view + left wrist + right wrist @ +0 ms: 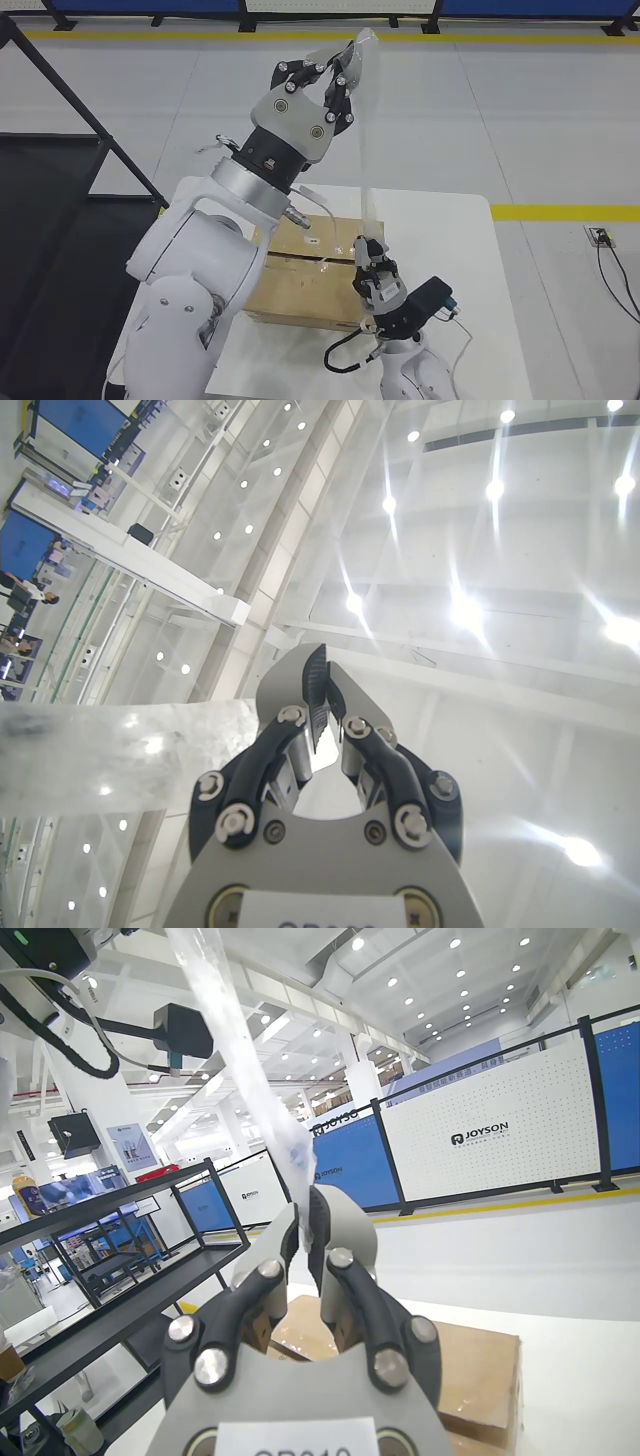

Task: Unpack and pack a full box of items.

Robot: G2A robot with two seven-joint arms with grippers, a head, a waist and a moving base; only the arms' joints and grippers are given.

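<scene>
A brown cardboard box [300, 285] [480, 1378] lies on the white table [450, 250]. A long strip of clear tape [366, 150] [240, 1043] [115, 760] runs taut from my right gripper up to my left one. My left gripper [348, 52] [324, 685] is raised high over the table's far edge, shut on the strip's upper end. My right gripper [368, 252] [304, 1223] hangs just above the box's right part, shut on the strip's lower end. The box's flaps look closed; its contents are hidden.
A black metal shelf rack [60, 170] [125, 1248] stands to the left of the table. Fence panels [500, 1153] close the area beyond a yellow floor line [560, 212]. Bare table surface lies right of the box.
</scene>
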